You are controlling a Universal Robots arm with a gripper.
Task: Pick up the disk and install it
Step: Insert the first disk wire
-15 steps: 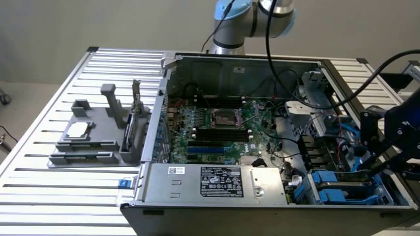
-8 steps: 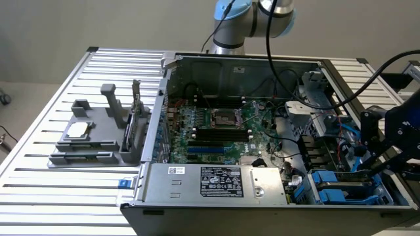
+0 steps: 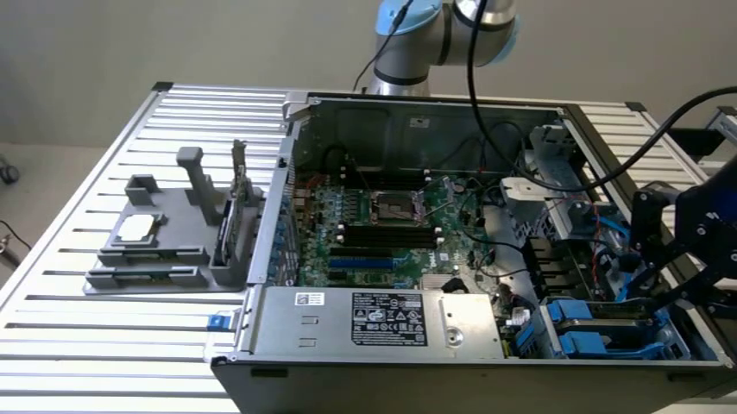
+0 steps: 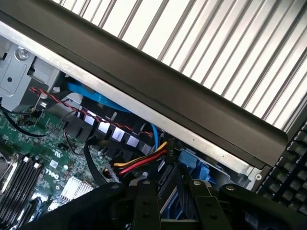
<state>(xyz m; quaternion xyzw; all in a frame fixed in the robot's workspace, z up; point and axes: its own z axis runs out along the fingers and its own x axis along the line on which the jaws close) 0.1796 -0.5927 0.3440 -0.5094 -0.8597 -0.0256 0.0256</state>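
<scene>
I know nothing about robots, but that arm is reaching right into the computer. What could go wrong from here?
The gripper is down by the blue disk frames, close to loose red and yellow wires; it might snag them. The case wall runs right beside it, so a sideways slip could bump it. The arm's own black cable hangs over the circuit board and could catch on parts.

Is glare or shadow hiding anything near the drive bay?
Exterior view: the ribbed white metal table glares at the near edge, and the blue plastic carriers sit in shade. Wrist view: the table slats wash out white; the green motherboard is dim.
</scene>
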